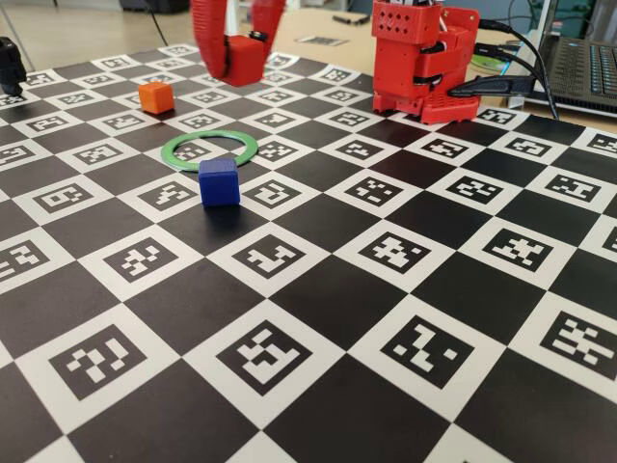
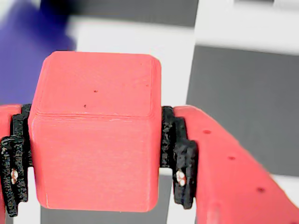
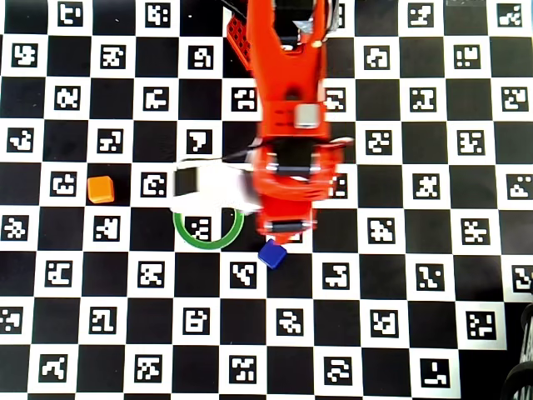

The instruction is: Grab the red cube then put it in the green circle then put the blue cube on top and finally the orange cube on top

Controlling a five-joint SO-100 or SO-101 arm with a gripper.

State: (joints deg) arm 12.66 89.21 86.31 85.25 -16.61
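My gripper (image 1: 241, 64) is shut on the red cube (image 1: 247, 58) and holds it above the board, behind the green circle (image 1: 166, 151). In the wrist view the red cube (image 2: 96, 130) fills the space between the black pads (image 2: 180, 158) of the gripper (image 2: 96, 163). The blue cube (image 1: 220, 182) stands on the board just in front of the ring's right edge. The orange cube (image 1: 155, 96) stands further back on the left. In the overhead view the arm hides the red cube; the ring (image 3: 208, 247), blue cube (image 3: 271, 253) and orange cube (image 3: 101, 188) show.
The red robot base (image 1: 424, 58) stands at the board's far edge. A laptop (image 1: 588, 68) and cables lie at the far right. A black object (image 1: 10, 63) sits at the far left edge. The board (image 1: 386, 318) is a black-and-white marker chequer.
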